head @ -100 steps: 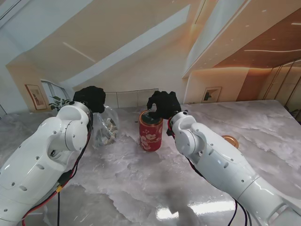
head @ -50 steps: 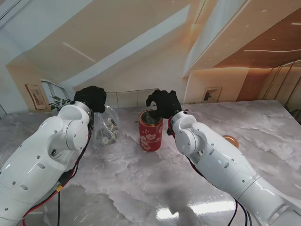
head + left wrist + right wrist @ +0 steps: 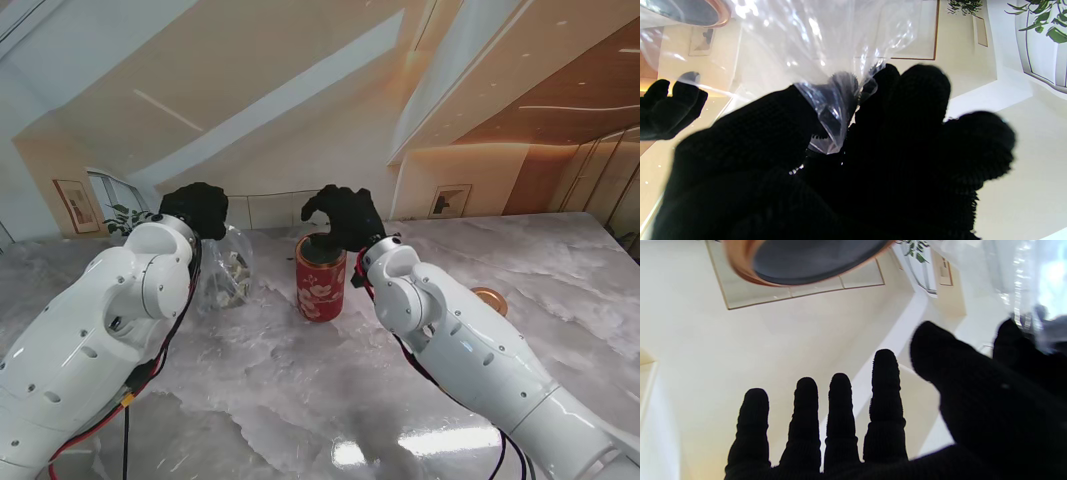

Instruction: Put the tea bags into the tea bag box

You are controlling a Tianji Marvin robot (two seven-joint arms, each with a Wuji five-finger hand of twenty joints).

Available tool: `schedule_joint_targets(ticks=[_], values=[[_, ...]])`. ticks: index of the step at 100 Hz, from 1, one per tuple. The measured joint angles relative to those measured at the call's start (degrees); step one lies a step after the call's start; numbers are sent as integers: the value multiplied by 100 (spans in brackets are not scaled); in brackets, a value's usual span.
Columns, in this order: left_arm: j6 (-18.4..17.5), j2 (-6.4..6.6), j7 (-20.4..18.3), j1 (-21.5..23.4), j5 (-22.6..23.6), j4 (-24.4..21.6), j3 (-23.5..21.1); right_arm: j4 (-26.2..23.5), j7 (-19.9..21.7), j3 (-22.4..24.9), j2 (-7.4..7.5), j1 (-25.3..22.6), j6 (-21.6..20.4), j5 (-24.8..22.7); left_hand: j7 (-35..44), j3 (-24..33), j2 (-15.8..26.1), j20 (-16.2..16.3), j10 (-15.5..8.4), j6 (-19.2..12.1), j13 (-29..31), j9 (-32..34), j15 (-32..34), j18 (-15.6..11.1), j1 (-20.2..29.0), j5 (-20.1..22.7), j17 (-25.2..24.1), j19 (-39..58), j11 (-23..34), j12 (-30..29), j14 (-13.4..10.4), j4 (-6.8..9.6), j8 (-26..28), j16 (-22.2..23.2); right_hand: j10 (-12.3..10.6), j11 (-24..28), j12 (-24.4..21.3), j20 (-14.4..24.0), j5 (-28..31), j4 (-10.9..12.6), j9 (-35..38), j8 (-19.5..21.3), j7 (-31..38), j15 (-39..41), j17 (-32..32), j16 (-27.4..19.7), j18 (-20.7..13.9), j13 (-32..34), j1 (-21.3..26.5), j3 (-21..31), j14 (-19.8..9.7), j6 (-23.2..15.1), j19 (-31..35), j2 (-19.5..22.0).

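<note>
Stand view: a red cylindrical tea bag box [image 3: 321, 279] with a pale flower pattern stands upright on the grey marble table [image 3: 300, 400], about midway between the two arms, its top open and dark inside.
Plastic bag: a clear plastic bag [image 3: 226, 272] hangs to the left of the box, apart from it, with small pale tea bags [image 3: 236, 268] bunched inside; single ones cannot be made out.
Left hand: the black-gloved left hand [image 3: 198, 208] is above the bag; in the left wrist view its fingers [image 3: 907, 110] are closed on the bag's crumpled neck [image 3: 835, 110].
Right hand: the right hand [image 3: 343, 216] hovers over the box's mouth, just above its rim and slightly to the right.
Right hand state: in the right wrist view its fingers [image 3: 840, 413] are straight and spread, the thumb set apart, and nothing sits between them.
Box from right wrist: only a copper-coloured rim with a dark interior [image 3: 813, 256] shows, beyond the fingertips and not touching them.
Lid: a round copper-coloured disc [image 3: 491, 299] lies flat on the table to the right, well apart from the box, partly hidden by the right arm.
</note>
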Motion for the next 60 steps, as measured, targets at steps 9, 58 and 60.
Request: schedule_joint_targets(ticks=[9,58,60], values=[[19,0,-7,-20,-4,8,25,-202,-30,12,5,-67,-70,28,0,0,0,0,0,0,0,0,0,0,0,0,0,0,0,0,0,0,0,0,0,0,-30,0,-58,3,8,14,-9,0,0,0,0,3,35,-41,0,-96,-3,-2],[134,7,-177,-273,-9,64,253,-714,-183,-224,-116,-158,-436,314,0,0,0,0,0,0,0,0,0,0,0,0,0,3,0,0,0,0,0,0,0,-91,-43,0,-54,59,83,14,-69,1,10,-1,0,16,-42,-155,0,-515,-16,180],[135,6,-182,-280,-8,66,255,-728,-184,-236,-117,-161,-447,316,0,0,0,0,0,0,0,0,0,0,0,0,0,4,0,0,0,0,0,0,0,-91,-43,0,-54,59,84,15,-69,1,10,-4,0,17,-42,-155,0,-517,-21,180]])
